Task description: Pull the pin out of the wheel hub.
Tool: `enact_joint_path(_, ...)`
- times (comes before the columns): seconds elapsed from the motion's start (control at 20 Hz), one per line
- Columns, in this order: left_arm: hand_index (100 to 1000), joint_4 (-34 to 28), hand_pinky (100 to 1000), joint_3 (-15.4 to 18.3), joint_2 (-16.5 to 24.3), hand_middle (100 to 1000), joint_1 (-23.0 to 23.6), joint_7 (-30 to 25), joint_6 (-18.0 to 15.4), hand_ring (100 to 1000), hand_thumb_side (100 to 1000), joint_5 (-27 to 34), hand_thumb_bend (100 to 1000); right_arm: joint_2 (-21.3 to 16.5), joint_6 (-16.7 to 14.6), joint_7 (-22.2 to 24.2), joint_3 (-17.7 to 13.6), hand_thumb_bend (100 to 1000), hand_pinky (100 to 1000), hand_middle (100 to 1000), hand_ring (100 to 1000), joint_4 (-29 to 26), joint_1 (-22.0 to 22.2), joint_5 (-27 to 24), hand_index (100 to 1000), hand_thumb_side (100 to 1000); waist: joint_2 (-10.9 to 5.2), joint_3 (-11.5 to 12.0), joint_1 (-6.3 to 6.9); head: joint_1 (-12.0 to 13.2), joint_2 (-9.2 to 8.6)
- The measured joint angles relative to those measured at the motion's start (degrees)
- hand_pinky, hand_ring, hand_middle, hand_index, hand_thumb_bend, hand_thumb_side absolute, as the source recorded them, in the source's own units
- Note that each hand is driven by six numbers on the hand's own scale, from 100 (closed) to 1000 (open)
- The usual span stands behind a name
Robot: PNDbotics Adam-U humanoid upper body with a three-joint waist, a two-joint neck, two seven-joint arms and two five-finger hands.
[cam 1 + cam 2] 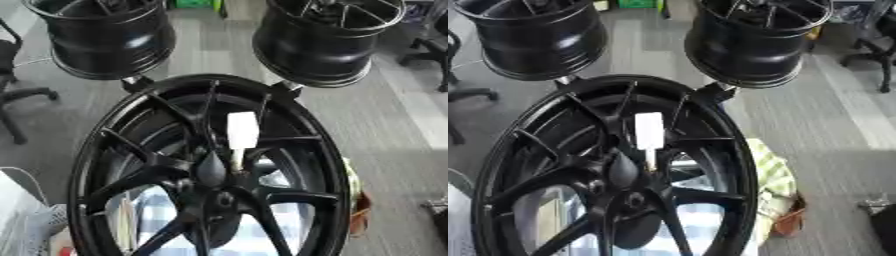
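A large black spoked wheel (96,150) fills the foreground, with its hub (219,199) low in the middle. A pin with a white rectangular handle (242,130) stands upright just above the hub. Its thin pale shaft (235,162) runs down into a hole beside a spoke. Neither of my hands shows in either view, and nothing touches the pin.
Two more black wheels stand behind, at back left (109,37) and back right (324,40). Office chairs sit at the left edge (13,92) and the right edge (433,55). A checked cloth (157,212), a yellow-green cloth (773,180) and a white basket (35,225) lie below.
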Motion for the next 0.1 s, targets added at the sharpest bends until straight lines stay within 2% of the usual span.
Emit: enact_joint_path(0.1,849,0.00,774,0.00,0.00,749,-0.18,-0.03,-0.05,879,744,0.00,262,-0.49,-0.57,1.30,0.90,458,808,730,767,-5.36,1.51,-2.40,805,347,0.00,0.08,0.00,-0.03,0.00)
